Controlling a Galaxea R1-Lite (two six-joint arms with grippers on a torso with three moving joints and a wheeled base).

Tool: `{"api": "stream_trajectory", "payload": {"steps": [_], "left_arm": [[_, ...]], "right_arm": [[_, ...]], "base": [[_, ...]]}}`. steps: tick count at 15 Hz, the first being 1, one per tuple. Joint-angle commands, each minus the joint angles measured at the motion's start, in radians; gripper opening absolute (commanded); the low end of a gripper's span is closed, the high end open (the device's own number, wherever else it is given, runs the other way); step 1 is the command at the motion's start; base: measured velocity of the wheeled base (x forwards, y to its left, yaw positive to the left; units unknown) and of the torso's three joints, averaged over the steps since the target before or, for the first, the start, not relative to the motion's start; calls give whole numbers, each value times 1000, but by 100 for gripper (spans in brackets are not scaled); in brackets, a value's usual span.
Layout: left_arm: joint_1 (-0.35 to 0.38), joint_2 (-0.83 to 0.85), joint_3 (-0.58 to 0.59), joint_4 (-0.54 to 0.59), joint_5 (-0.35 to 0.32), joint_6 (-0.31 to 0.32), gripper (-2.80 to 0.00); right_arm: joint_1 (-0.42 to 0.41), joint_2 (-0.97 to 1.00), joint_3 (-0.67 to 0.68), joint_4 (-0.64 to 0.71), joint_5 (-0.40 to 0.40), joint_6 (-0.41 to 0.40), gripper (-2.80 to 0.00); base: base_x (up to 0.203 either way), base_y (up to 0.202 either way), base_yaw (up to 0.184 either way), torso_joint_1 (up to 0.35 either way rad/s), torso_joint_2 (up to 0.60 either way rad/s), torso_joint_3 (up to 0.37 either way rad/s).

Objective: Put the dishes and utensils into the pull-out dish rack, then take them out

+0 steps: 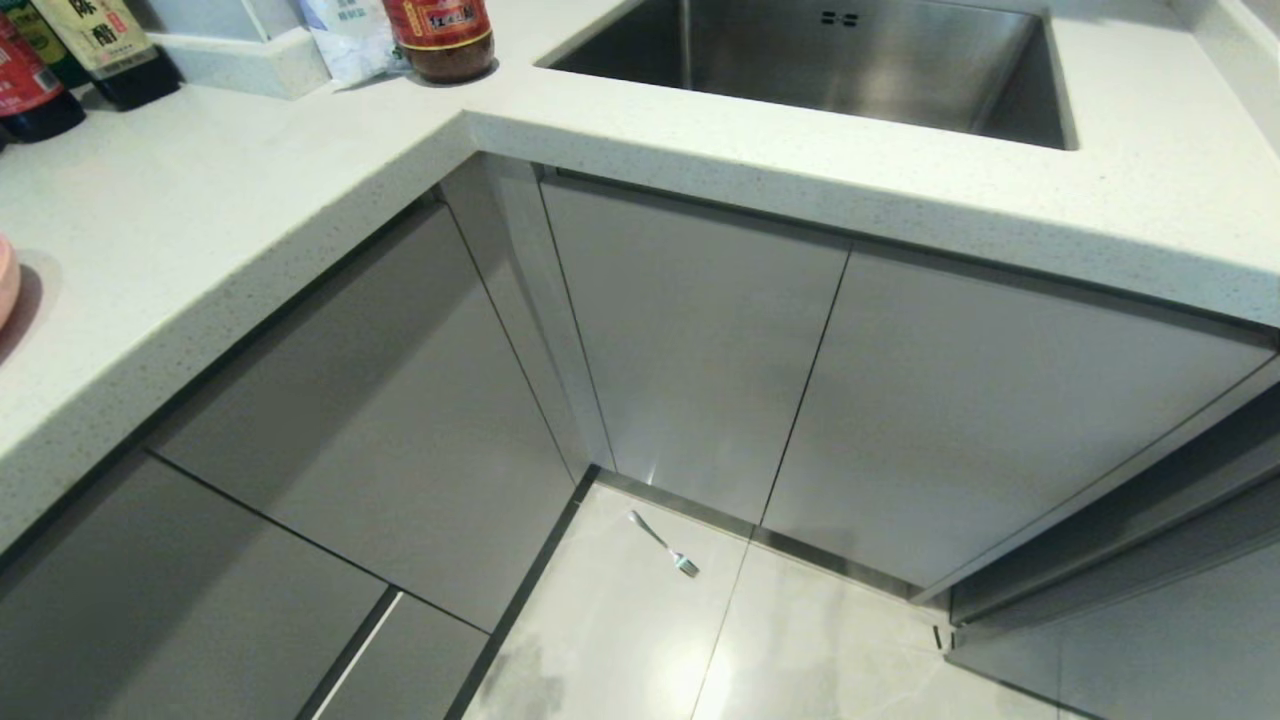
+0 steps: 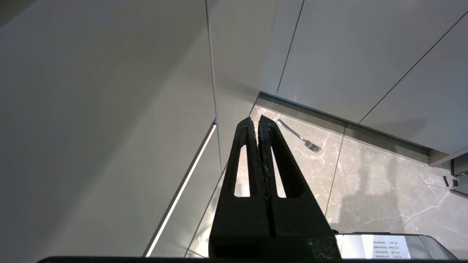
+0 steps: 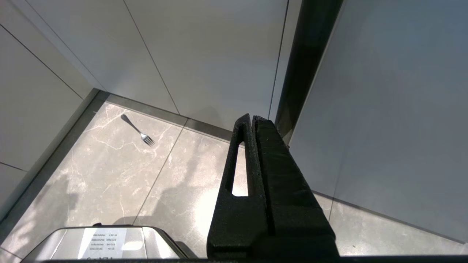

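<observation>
Nearest to me, my left gripper (image 2: 255,120) hangs low in front of the cabinets with its two black fingers pressed together and nothing between them, and my right gripper (image 3: 252,118) hangs the same way, fingers together and empty, beside a dark gap at the edge of a tall panel; neither arm shows in the head view, so I judge both parked while I look over the scene. Beyond the fingertips, on the marbled tile floor (image 1: 620,640), lies the silver fork (image 1: 663,545), close to the inner corner where the two runs of cabinet fronts meet, tines pointing away from that corner and just short of a grout line. A fork on the floor is not where a utensil belongs, so I take it as dropped, and I reckon I would have to reach low to fetch it. The cabinet doors (image 1: 700,340) behind it are all shut, and I cannot see the pull-out dish rack in any view. Higher up, at the left edge of the white counter (image 1: 200,220), a sliver of the pink plate (image 1: 6,280) shows. Farthest back are the steel sink (image 1: 830,70) and several sauce bottles (image 1: 440,35) at the counter's rear.
</observation>
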Motion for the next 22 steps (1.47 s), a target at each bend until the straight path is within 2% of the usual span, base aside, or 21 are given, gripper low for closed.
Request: {"api": "stream_trajectory", "payload": {"steps": [1, 14, 22], "left_arm": [[0, 3, 0, 0, 0, 0, -280], [0, 3, 0, -2, 0, 4, -280], [0, 3, 0, 0, 0, 1, -280]], "right_arm": [[0, 1, 0, 0, 0, 1, -280], [0, 1, 0, 0, 0, 1, -280], [0, 1, 0, 0, 0, 0, -280]], "base": [[0, 0, 0, 0, 0, 0], [0, 0, 0, 0, 0, 3], [0, 0, 0, 1, 4, 180]]}}
